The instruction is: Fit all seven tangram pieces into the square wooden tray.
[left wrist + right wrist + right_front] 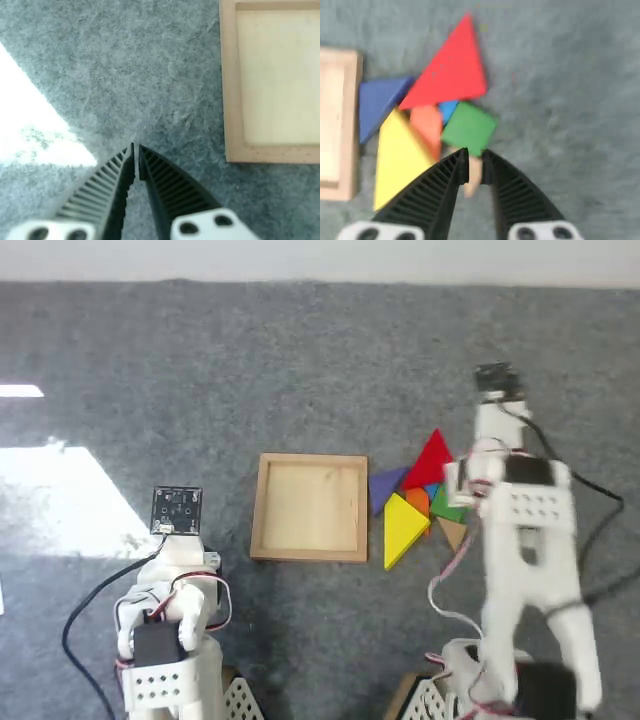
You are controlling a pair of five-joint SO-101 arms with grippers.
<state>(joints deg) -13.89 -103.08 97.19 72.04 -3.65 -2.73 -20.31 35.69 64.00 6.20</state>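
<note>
tray [311,508]: sq wood, empty, flat | tangram pcs [415,502]: 7 colored, clustered just beside tray R edge

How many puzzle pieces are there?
7, clustered beside the tray: red triangle, blue triangle, yellow triangle, orange piece, light-blue piece, green square, tan piece. Some overlap, partly hidden.

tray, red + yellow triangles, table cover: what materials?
Tray: pale bare wood, matte, with faint grain. Red triangle and yellow triangle: probably painted wood, flat opaque colour with no shine; they could be plastic. Table cover: grey felt or low carpet, fuzzy fibres.
</note>
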